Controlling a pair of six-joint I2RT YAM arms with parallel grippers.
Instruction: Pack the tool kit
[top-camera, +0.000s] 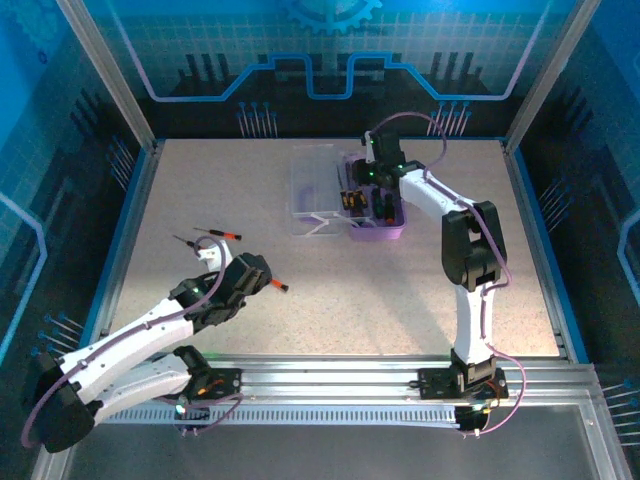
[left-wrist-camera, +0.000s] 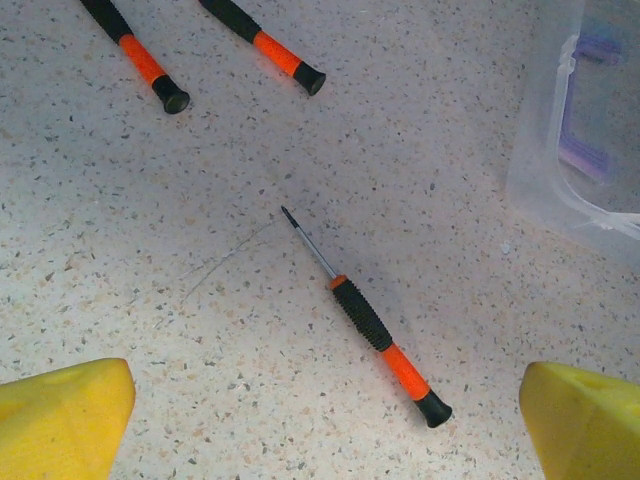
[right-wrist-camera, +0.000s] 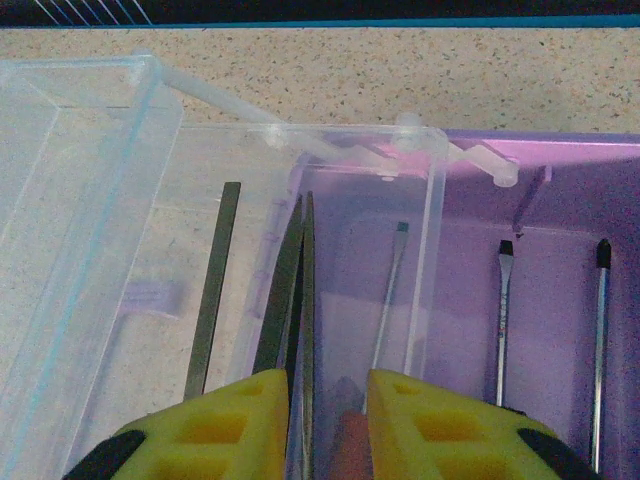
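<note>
The tool kit stands open at the back of the table: purple base (top-camera: 392, 230) with its clear lid (top-camera: 312, 185) folded out to the left. My right gripper (top-camera: 372, 185) hovers over the base. Seen from the right wrist, its yellow fingers (right-wrist-camera: 225, 425) stand slightly apart at the base's (right-wrist-camera: 560, 170) left end, and a screwdriver (right-wrist-camera: 388, 300) lies between them, orange handle low in the gap. Several more tools (right-wrist-camera: 503, 310) lie inside. My left gripper (left-wrist-camera: 325, 400) is open above an orange-black screwdriver (left-wrist-camera: 385, 340) on the table.
Two more orange-black screwdrivers (left-wrist-camera: 150, 72) lie on the table beyond the left gripper (top-camera: 262, 275), also seen from above (top-camera: 218, 232). The clear lid's corner (left-wrist-camera: 580, 130) is at the right of the left wrist view. Metal rails run along the table's near edge (top-camera: 330, 375).
</note>
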